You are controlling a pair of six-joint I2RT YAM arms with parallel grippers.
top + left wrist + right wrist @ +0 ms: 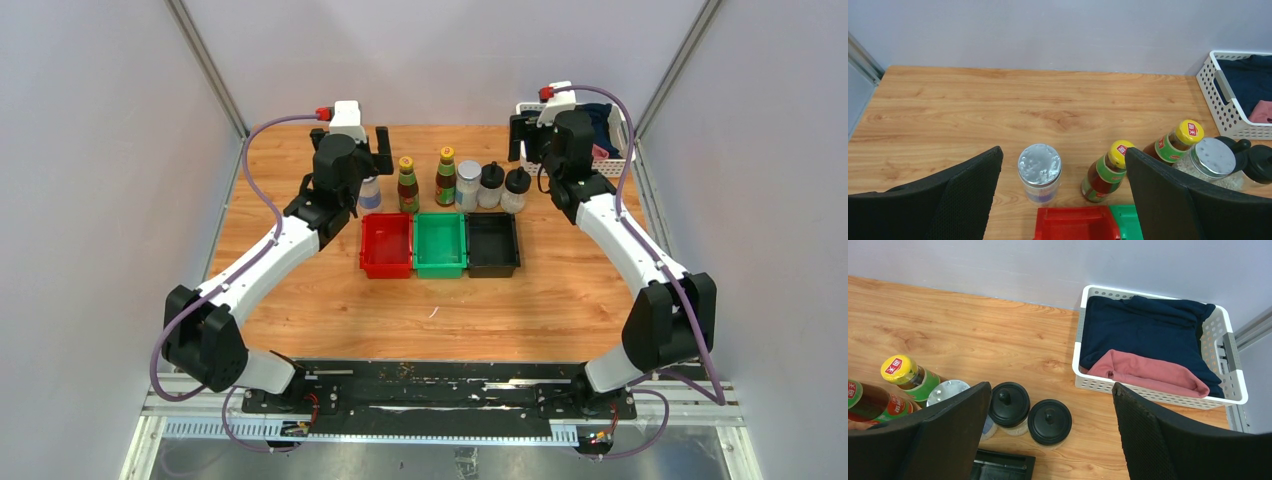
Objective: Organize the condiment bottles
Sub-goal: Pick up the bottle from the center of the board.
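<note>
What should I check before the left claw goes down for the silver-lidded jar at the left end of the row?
1. Left claw open: ok.
2. Silver-lidded jar between its fingers: ok, nearer the left one.
3. Room from the neighbouring brown bottle: not ok, it sits right by the right finger.
4. Jar upright: ok.
5. Red bin, green bin, black bin empty: ok.
6. Right claw out of the way: ok, open over the black-capped bottles.

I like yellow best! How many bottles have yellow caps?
2. One yellow-capped bottle stands behind the red bin. The other bottle stands behind the green bin, next to a silver-lidded jar. None looks hidden.
</note>
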